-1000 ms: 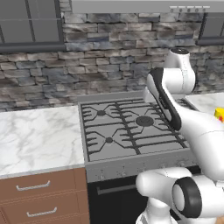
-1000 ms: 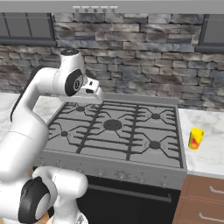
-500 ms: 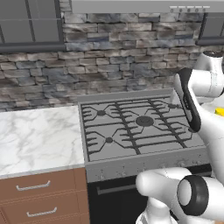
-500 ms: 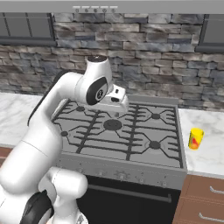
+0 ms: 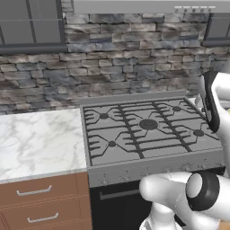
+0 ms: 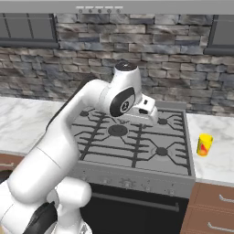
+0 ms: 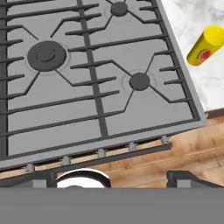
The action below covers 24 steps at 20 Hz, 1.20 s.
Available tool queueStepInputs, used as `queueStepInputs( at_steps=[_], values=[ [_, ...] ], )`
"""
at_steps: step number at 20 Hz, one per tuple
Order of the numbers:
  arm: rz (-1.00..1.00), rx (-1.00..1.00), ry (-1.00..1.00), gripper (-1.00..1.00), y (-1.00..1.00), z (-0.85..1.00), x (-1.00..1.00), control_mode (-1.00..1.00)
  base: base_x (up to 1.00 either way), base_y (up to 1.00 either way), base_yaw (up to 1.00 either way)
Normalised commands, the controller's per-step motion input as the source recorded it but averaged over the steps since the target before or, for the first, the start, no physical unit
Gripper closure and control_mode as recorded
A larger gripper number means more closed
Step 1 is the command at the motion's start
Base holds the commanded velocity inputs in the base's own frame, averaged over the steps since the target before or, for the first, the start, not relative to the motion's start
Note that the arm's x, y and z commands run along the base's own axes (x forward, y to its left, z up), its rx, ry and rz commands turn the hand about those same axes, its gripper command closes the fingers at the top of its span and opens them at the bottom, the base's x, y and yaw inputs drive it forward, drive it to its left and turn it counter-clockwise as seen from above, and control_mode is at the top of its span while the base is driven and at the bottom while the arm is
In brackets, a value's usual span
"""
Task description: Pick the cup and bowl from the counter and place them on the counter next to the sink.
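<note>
the cup [image 6: 205, 145] stands upright on the counter [image 6: 215, 155] to the right of the stove [image 6: 132, 137] in the right base view, near the stove's right edge and a little back from the counter's front edge. the hand view takes in the same cup [image 7: 206, 46] from above and at a tilt, yellow with its orange-red mark facing the camera, on the marble just past the stove's right edge, level with the near right burner [image 7: 139, 81]. the left base view instead gives the stretch of counter [image 5: 40, 141] left of the stove [image 5: 150, 132], with the wooden drawers [image 5: 42, 193] and their metal handles under it; the arm [image 5: 213, 105] there stands at the right edge of the picture.

the right base view gives the arm's pose best: the arm [image 6: 77, 137] climbs from the lower left, bends at a raised joint above the stove's back half, and the hand [image 6: 145, 109] reaches out to the right over the rear burners, well above the grates and well apart from the cup. the stone wall [image 6: 137, 59] runs behind it.

in the hand view the camera looks down on the stove's front right part, the knobs [image 7: 100, 152] along its front edge and the wood floor [image 7: 175, 155] below. the gripper [image 7: 111, 179] shows as two dark finger tips [image 7: 183, 178] at the bottom, set wide apart with nothing between them.
</note>
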Motion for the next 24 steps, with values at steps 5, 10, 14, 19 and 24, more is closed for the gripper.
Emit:
queueStepInputs(
  at_steps=[5,10,14,19,24],
  values=[
    [-0.08,0.0,0.0,-1.0,-0.6,0.0,0.0,-1.0,0.0,0.0,0.0],
    [-0.09,0.0,0.0,-1.0,-0.56,-0.02,0.0,-1.0,0.0,0.0,0.0],
    [-0.08,0.0,0.0,-1.0,-0.49,-0.09,0.01,-1.0,0.0,0.0,0.0],
    [-0.03,-0.01,-0.01,-1.0,-0.18,-0.01,0.17,-1.0,0.0,0.0,0.0],
    [0.0,-0.05,-0.01,-1.0,0.0,0.0,0.13,-1.0,0.0,0.0,0.0]
  ],
)
